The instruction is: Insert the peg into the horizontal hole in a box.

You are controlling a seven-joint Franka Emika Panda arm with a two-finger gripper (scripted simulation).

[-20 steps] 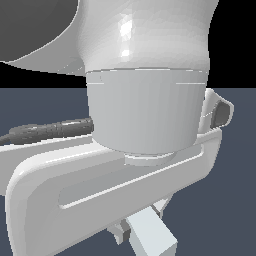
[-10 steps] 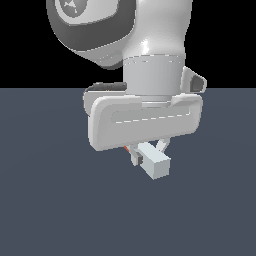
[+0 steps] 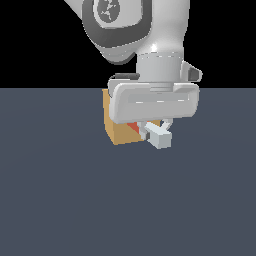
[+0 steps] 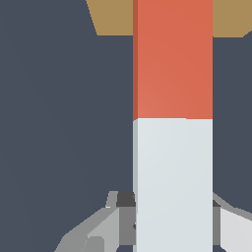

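Gripper (image 3: 156, 131) jaws are closed on the white half of the peg (image 4: 173, 123), fingers (image 4: 125, 221) pressed to both its sides; peg lies level, its orange-red half pointing at the box (image 3: 120, 127); in the exterior view the white end juts toward the camera and the box sits just behind the hand; hole cannot be seen; no writing is readable on any surface.

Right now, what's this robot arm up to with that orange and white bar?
The arm's pincer is shut on the peg, gripping its white part, with the orange-red end pointing toward the tan box. In the exterior view the arm hides most of the box, and the hole cannot be seen. Whether the tip has entered the box cannot be told.
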